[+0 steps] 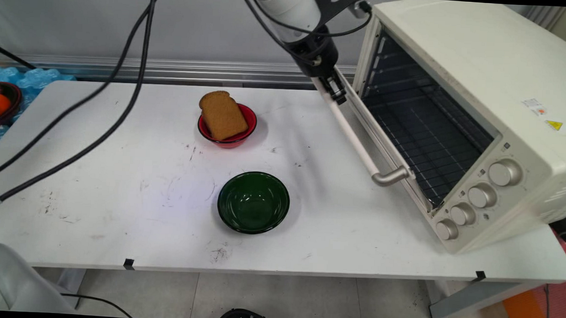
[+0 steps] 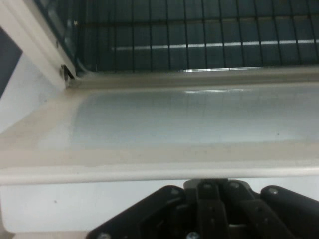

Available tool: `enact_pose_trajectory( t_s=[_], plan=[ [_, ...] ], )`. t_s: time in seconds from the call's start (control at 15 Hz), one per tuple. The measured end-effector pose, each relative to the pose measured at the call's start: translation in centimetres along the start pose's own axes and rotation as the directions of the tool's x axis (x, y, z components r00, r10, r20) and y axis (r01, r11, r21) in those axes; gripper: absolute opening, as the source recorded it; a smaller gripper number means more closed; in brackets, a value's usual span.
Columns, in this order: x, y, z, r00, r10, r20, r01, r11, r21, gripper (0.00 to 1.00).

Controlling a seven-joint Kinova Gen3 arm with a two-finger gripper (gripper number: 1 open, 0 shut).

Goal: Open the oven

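A cream toaster oven [image 1: 464, 66] stands at the table's right with its door [image 1: 389, 154] dropped partly open and a wire rack [image 1: 422, 131] showing inside. My gripper [image 1: 337, 93] is at the far end of the door's white bar handle [image 1: 360, 144], shut. In the hand view the gripper [image 2: 214, 188] sits just under the door's front edge, its linkage folded together. Beyond it, the door's glass [image 2: 189, 124] lies at a slant, with the rack [image 2: 199, 35] behind.
A slice of brown bread [image 1: 223, 114] leans in a red bowl [image 1: 250, 113] at the table's middle back. An empty dark green bowl [image 1: 253, 201] sits nearer the front. Black cables hang across the left. A dark bowl holding something orange [image 1: 1, 103] lies off the table's left edge.
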Motion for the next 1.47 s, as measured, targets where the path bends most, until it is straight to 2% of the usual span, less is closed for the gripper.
enact_pose_trajectory(
  t_s=[0.87,1.47],
  plan=[
    [-6.8,-0.6,1.5,1.0,0.0,-0.001,0.0,1.0,0.003,0.0],
    [-10.3,-0.7,2.5,1.0,0.023,-0.008,-0.023,1.0,0.007,0.0]
  ],
)
